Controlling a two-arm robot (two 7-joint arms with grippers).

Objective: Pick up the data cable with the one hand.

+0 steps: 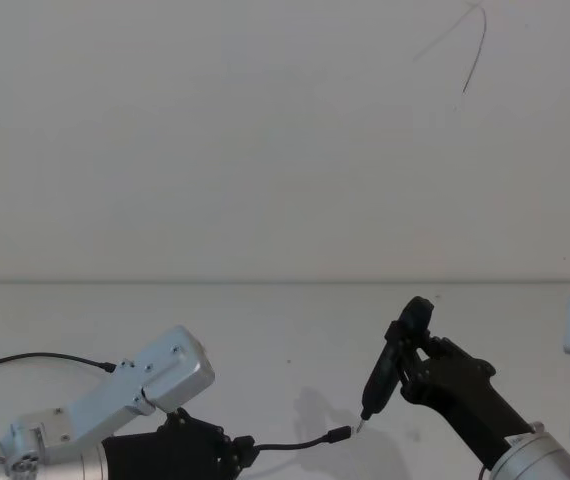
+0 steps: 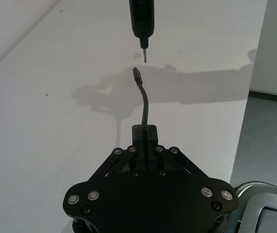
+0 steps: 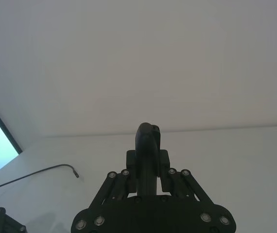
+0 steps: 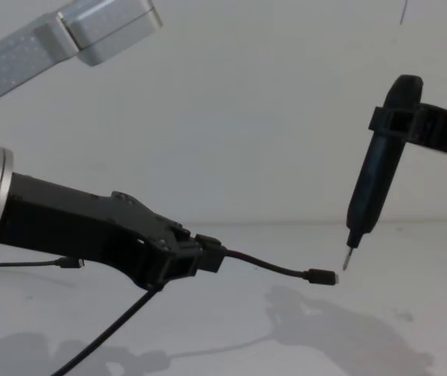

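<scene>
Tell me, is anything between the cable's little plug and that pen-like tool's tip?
Nothing: the chest view shows a bare gap between the data cable plug and the screwdriver tip.

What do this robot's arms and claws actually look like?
Both arms are thick silver cylinders ending in black plastic claws. The left gripper and right gripper have angular, linkage-style fingers dotted with small silver bolts. A boxy silver joint sits on the left arm.

a bare lab or robot test room: a plain white worktop (image 1: 265, 330) against a blank white wall (image 1: 215, 130), a grey floor (image 2: 265, 155) beyond the worktop's edge, and silver robot arms over it, one holding a cable (image 4: 270, 268), one a screwdriver (image 4: 372, 188).
</scene>
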